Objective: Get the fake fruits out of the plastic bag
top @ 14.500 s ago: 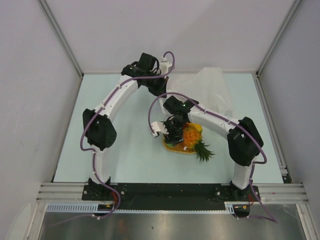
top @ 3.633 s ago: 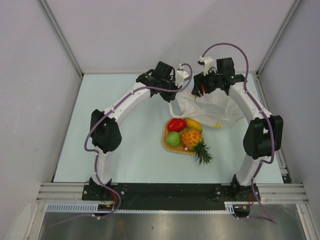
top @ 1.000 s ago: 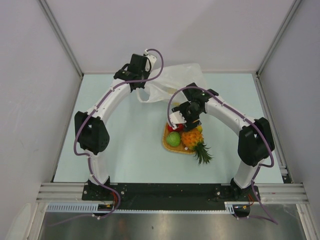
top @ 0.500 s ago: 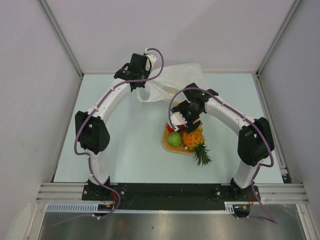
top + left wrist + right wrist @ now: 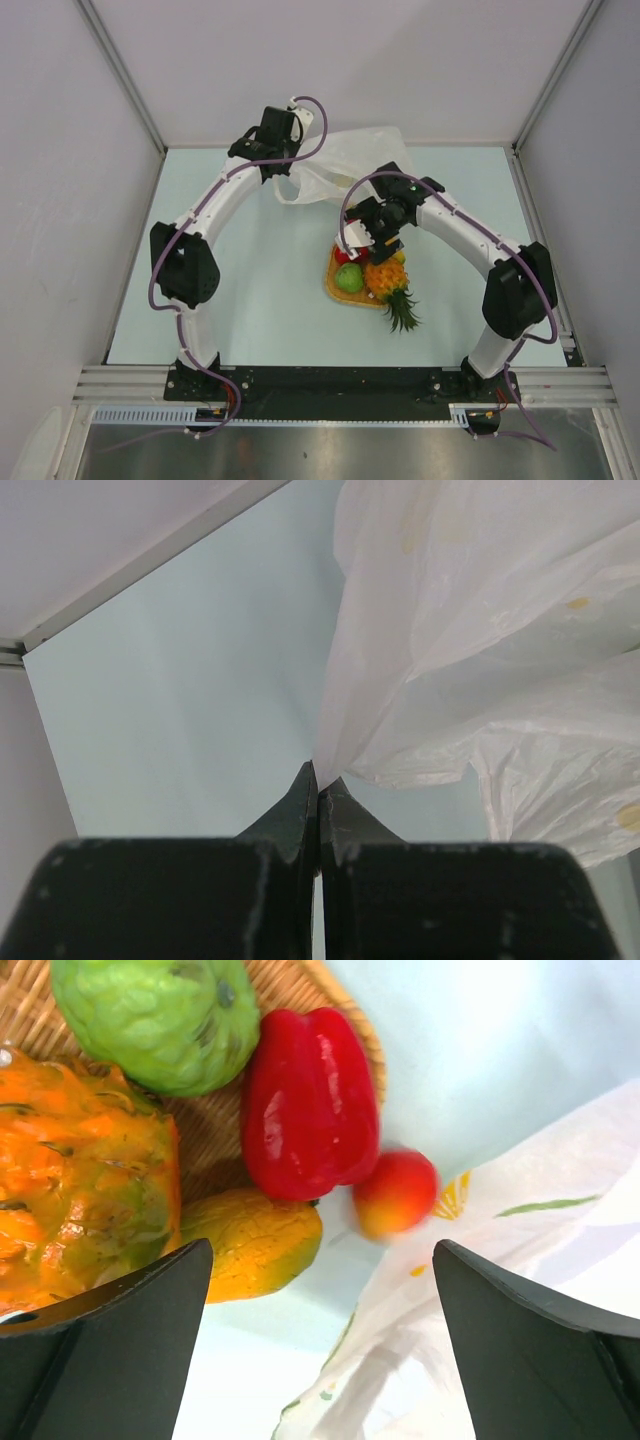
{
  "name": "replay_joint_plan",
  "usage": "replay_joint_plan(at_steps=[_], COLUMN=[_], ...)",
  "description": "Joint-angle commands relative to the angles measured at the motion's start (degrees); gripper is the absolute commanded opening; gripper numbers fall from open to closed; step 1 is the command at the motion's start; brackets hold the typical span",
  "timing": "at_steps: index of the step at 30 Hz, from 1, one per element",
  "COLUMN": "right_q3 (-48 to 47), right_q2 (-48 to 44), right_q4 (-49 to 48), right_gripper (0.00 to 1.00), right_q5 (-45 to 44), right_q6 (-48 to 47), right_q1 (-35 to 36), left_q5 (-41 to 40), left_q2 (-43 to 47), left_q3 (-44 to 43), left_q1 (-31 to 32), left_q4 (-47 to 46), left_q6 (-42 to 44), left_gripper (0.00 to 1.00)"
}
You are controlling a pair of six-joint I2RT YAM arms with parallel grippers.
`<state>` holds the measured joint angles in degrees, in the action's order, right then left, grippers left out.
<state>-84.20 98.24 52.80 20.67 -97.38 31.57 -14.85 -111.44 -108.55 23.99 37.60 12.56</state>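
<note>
The white plastic bag lies at the back of the table, and my left gripper is shut on its edge. The pineapple, green apple, mango and red pepper rest on the orange woven tray. A small red-yellow fruit lies off the tray by the bag's edge. My right gripper is open and empty above that spot.
White walls with metal rails close in the table at the back and both sides. The right arm's forearm spans the table to the right of the tray. Bare table lies left of the tray.
My right gripper has risen and drawn back slightly toward the bag, open; a small red-yellow fruit now lies beside the tray. The left gripper keeps holding the bag in place.
</note>
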Motion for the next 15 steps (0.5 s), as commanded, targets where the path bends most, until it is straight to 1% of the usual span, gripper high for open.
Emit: replay_joint_plan(at_steps=[1,2,5,6,7,9,10,11,12,13,14,15], right_q3=[-0.9,-1.1,-4.5,-8.7,-11.4,-18.2,-25.9,-29.8,-33.4,-40.6,-43.3,-45.6], right_q2=[-2.2,-1.7,0.4,1.3,4.2,8.1,12.2,14.9,17.1,19.0,22.8,23.9], right_q4=[-2.2,-2.9,-5.8,-6.3,-6.7,-6.6,-6.0,-3.9,-2.4,-1.0,2.4,3.8], right_gripper=[0.96,0.96,0.94,0.93,0.93,0.85,0.81,0.74,0.70,0.67,0.60,0.56], right_q5=[2.5,2.4,4.0,4.7,6.2,7.7,9.2,10.0,10.7,12.1,13.2,14.0], right_q6=[3.2,3.9,11.8,19.1,23.0,32.0,39.6,42.9,46.0,51.7,53.3,54.6], right_q1=[-0.8,-0.9,-1.9,-2.3,-2.8,-4.7,-5.3,-6.3,-6.5,-6.8,-6.9,-6.7], left_q5=[-0.1,0.0,0.6,0.6,0.6,0.7,1.1,2.0,3.9,5.2,6.2,6.8], left_q2=[0.0,-0.1,-0.3,-0.2,-0.2,-0.4,-0.5,-0.7,-1.8,-2.5,-3.3,-4.0], left_q3=[-2.4,-2.4,-2.0,-1.9,-1.7,-1.8,-2.6,-3.5,-4.6,-7.3,-8.7,-9.7], left_q1=[0.5,0.5,0.5,0.6,0.5,0.5,0.5,0.5,0.5,0.5,0.7,0.7], left_q4=[-0.3,-0.2,0.0,-0.1,-0.2,-0.1,0.0,0.2,0.6,1.4,1.9,2.0], left_q6=[0.4,0.5,0.1,0.1,-0.1,-1.0,-1.5,-2.8,-3.6,-4.4,-6.1,-6.9], left_gripper=[0.00,0.00,0.00,0.00,0.00,0.00,0.00,0.00,0.00,0.00,0.00,0.00])
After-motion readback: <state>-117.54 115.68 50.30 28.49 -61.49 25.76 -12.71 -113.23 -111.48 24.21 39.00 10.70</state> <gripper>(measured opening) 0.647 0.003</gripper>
